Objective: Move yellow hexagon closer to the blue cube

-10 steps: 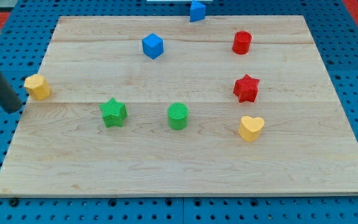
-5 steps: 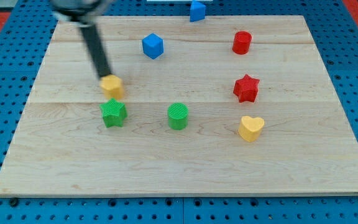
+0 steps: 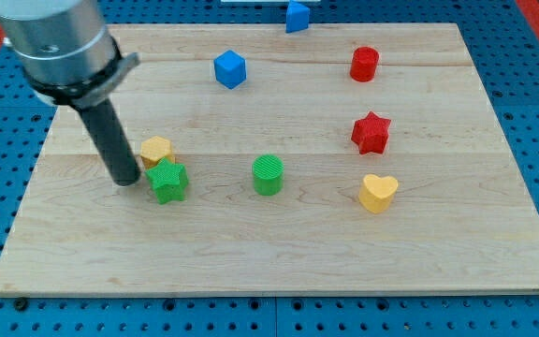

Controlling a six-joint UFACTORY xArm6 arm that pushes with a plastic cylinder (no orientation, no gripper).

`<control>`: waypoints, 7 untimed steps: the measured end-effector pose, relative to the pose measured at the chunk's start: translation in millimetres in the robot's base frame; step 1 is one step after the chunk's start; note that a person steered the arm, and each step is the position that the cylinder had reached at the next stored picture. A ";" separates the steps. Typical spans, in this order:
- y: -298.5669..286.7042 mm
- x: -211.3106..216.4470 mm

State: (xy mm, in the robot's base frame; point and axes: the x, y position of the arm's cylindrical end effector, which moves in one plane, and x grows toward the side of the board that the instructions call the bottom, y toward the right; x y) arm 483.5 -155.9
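The yellow hexagon [image 3: 156, 150] sits on the wooden board [image 3: 279, 253] at the left of the middle, touching the top edge of the green star [image 3: 167, 181]. The blue cube [image 3: 230, 69] stands nearer the view's top, up and to the right of the hexagon. My tip [image 3: 126, 179] rests on the board just left of the green star and below-left of the yellow hexagon, close to both. The dark rod rises from it to the grey arm body at the view's top left.
A green cylinder [image 3: 268, 175] stands right of the green star. A red star [image 3: 371, 132], a red cylinder [image 3: 364, 64] and a yellow heart [image 3: 378, 193] are on the right. Another blue block [image 3: 297, 16] sits at the board's top edge.
The yellow hexagon went from the board's left edge rightward to above the green star, then shifted slightly left and down. My tip has moved from above the hexagon to its lower left.
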 end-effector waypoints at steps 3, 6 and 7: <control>9.0 -63.6; 131.2 -115.5; 203.4 -132.4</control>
